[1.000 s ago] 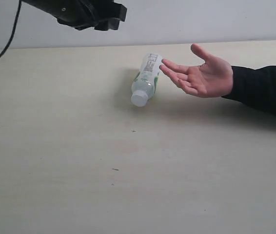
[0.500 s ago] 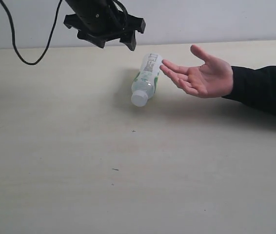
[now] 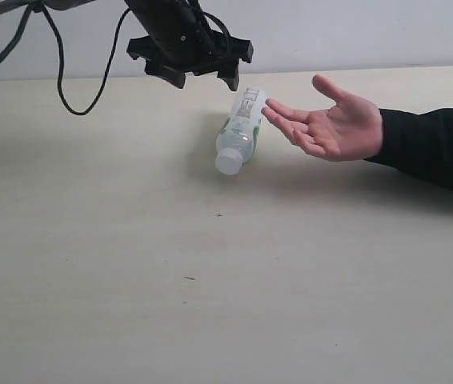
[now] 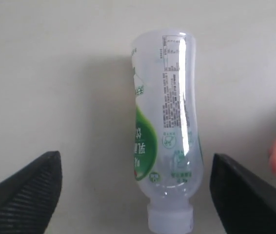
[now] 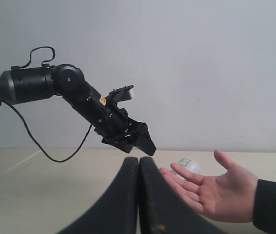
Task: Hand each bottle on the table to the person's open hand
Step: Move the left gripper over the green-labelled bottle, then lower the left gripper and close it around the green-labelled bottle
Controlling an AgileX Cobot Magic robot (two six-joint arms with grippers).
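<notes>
Bottle (image 4: 165, 131) lying on table (image 4: 55, 73), centred beneath left fingers (image 4: 26, 187) spread wide, right fingers (image 5: 128, 195) pressed together

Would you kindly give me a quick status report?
Left gripper open, above the lying bottle. Right gripper shut. Open hand palm-up beside bottle. No obstruction seen.

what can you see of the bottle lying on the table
The bottle is slim, clear plastic, with a green and white printed label and a white cap. It lies on its side on the pale table, cap toward the outside camera. The robot's open left hand hovers above it, straddling it without touching. The person's open hand waits just beside it.
</notes>
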